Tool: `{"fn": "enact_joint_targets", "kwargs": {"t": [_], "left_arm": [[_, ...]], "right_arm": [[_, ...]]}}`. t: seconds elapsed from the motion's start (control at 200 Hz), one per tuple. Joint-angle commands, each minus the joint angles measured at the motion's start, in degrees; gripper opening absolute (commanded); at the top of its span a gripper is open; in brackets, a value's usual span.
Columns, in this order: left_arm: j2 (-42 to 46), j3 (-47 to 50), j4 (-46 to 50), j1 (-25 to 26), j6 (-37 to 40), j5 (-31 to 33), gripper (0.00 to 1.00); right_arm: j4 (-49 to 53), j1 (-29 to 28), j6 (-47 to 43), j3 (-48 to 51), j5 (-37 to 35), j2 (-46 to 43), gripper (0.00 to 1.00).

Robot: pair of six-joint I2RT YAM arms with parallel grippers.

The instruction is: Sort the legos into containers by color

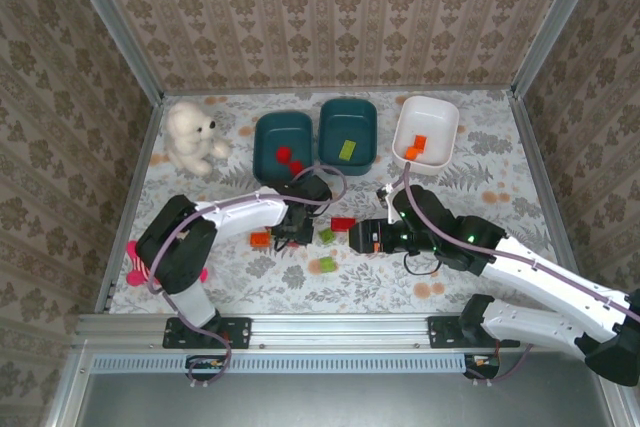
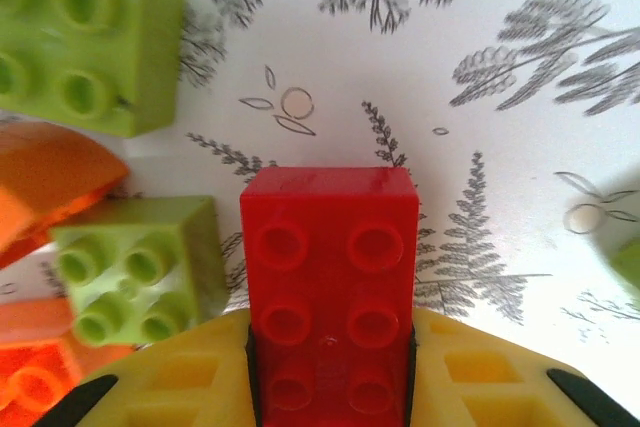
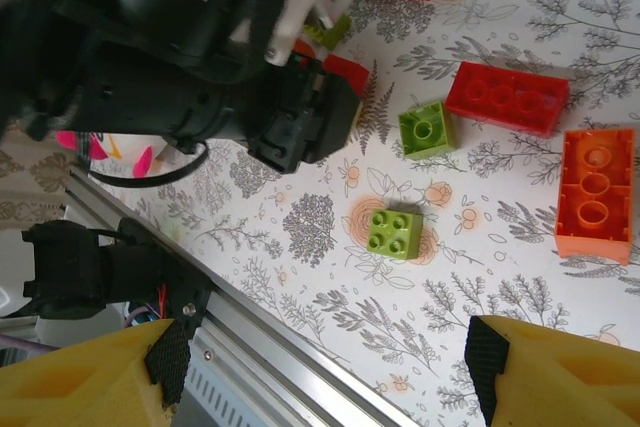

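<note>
My left gripper (image 2: 330, 379) is shut on a red lego (image 2: 330, 277), its yellow fingers (image 2: 180, 387) pressed to both long sides, low over the table. Two light green legos (image 2: 85, 37) (image 2: 135, 267) and orange ones (image 2: 50, 187) lie just left of it. In the top view the left gripper (image 1: 293, 232) is in front of the left teal container (image 1: 283, 125). My right gripper (image 3: 330, 367) is open and holds nothing, above a green lego (image 3: 395, 232). Beside it lie a green (image 3: 427, 129), a red (image 3: 507, 97) and an orange lego (image 3: 597, 192).
The left teal tub holds red bricks (image 1: 288, 159), the right teal tub (image 1: 348, 112) a green one (image 1: 347, 151), the white tub (image 1: 427, 107) orange ones (image 1: 415, 147). A white teddy bear (image 1: 193, 137) sits at the back left and a pink plush doll (image 1: 135, 262) by the left arm. The table's metal rail (image 3: 270, 347) runs along its front edge.
</note>
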State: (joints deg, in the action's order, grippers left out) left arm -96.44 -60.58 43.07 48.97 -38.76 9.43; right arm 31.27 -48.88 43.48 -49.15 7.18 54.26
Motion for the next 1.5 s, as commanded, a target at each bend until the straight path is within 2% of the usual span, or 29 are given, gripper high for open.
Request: {"fn": "enact_joint_targets", "kwargs": {"t": [0.0, 0.235, 0.38, 0.515, 0.64, 0.74, 0.905, 1.03, 1.225, 1.495], "left_arm": [[7.49, -7.23, 5.65, -1.61, 0.68, 3.97, 0.29], [6.16, -18.22, 6.95, -12.91, 6.52, 2.16, 0.28], [-0.14, -24.51, 5.98, -18.38, 9.84, 0.96, 0.28], [-7.66, -30.24, 6.23, -21.29, 10.2, -0.3, 0.27], [-14.26, -34.52, 8.23, -22.46, 7.74, -0.82, 0.23], [-17.86, -36.5, 9.12, -24.56, 4.85, -1.92, 0.23], [-22.32, -39.61, 10.72, -24.8, 1.88, -2.85, 0.23], [-23.79, -39.87, 12.02, -24.8, -1.22, -2.05, 0.23], [-25.85, -40.53, 11.56, -24.76, -3.52, -4.47, 0.23], [-28.01, -40.94, 11.27, -24.89, -5.31, -7.78, 0.34]], "right_arm": [[3.12, 0.58, -0.78, -2.83, -3.01, -2.3, 0.76], [2.84, 1.77, -1.79, -4.67, -3.59, -0.38, 0.76], [1.74, 2.21, -2.27, -5.29, -2.78, 1.32, 0.76], [1.52, 2.44, -2.09, -5.15, -2.5, 1.73, 0.76], [1.69, 2.67, -1.82, -4.77, -2.44, 1.55, 0.76], [1.95, 2.96, -1.78, -4.56, -2.41, 1.29, 0.76], [2.21, 3.5, -1.56, -3.82, -2.18, 0.81, 0.76], [2.39, 4.18, -1.71, -3.47, -1.67, 0.76, 0.76], [2.35, 5.8, -2.09, -3.56, -0.16, 1.28, 0.76], [2.44, 6.92, -2.44, -3.85, 0.86, 2.08, 0.76]]}}
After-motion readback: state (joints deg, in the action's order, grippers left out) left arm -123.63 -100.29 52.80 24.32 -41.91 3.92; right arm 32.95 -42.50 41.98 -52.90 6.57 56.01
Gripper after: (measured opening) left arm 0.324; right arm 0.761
